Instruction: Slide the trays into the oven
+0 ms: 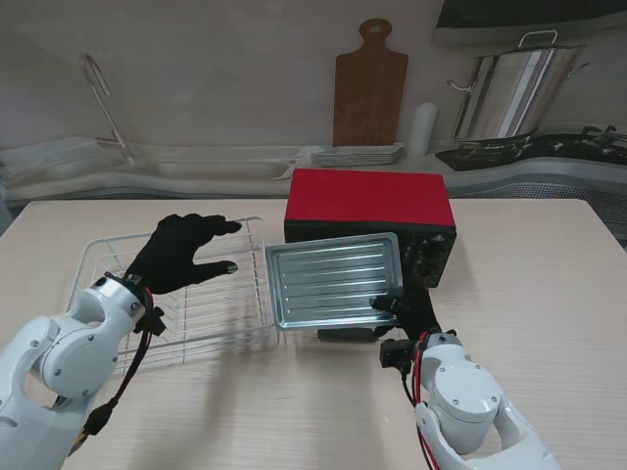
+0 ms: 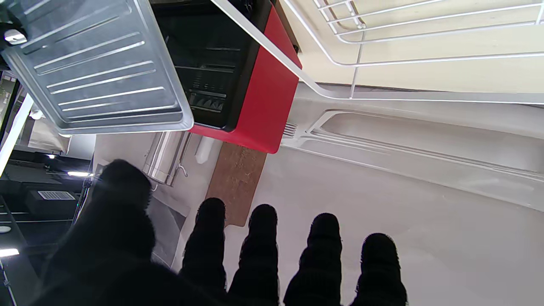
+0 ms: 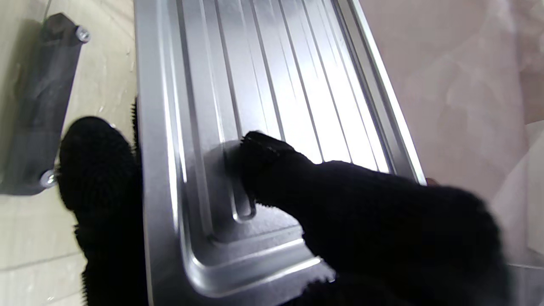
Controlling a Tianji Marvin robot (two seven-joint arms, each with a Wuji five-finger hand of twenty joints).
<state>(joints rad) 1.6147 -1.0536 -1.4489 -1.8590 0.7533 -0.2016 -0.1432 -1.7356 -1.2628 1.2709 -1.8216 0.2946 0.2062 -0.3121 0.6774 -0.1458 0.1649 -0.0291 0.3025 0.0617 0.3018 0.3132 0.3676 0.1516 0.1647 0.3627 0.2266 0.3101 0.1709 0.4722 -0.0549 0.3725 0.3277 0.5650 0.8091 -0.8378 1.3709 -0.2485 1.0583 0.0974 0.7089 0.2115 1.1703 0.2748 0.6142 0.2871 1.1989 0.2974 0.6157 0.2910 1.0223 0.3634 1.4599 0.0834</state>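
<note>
A ribbed metal baking tray (image 1: 333,280) (image 2: 97,72) (image 3: 263,106) is held off the table in front of the red oven (image 1: 370,204) (image 2: 250,93), tilted, its far edge at the oven's open front. My right hand (image 1: 407,311) (image 3: 340,199) is shut on the tray's near right corner, thumb on top, fingers (image 3: 97,178) under the rim. A white wire rack (image 1: 176,294) (image 2: 425,55) lies on the table to the left. My left hand (image 1: 181,253) (image 2: 255,255) hovers open over the rack, fingers spread, touching nothing.
The oven's dropped door with its dark handle (image 1: 348,334) (image 3: 38,106) lies under the tray. Behind the table are a sink counter (image 1: 196,166), a wooden board (image 1: 369,88), stacked plates (image 1: 358,154) and a steel pot (image 1: 509,93).
</note>
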